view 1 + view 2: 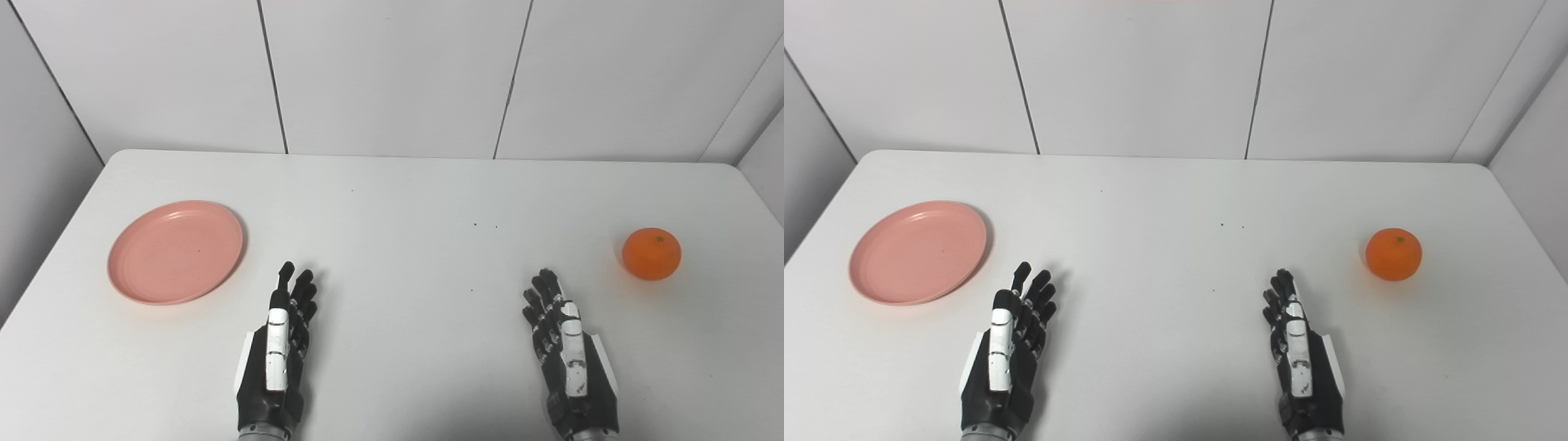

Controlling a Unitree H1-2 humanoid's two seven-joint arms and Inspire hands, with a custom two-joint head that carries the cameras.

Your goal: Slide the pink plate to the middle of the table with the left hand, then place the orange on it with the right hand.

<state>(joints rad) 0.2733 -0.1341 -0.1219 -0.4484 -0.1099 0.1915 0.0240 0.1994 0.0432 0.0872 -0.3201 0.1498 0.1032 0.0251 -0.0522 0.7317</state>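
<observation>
The pink plate point(176, 252) lies up-left of the left hand point(278, 355), near but apart; both that and the right hand point(569, 355) are empty, fingers extended.

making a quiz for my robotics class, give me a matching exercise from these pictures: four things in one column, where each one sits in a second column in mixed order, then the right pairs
Column one:
1. pink plate
2. orange
3. left hand
4. right hand

Column two:
A. far right side of the table, alone
B. near edge, right of centre, open and holding nothing
C. left side of the table, nothing on it
D. near edge, left of centre, just right of the plate, open

Pairs: 1-C, 2-A, 3-D, 4-B
</observation>
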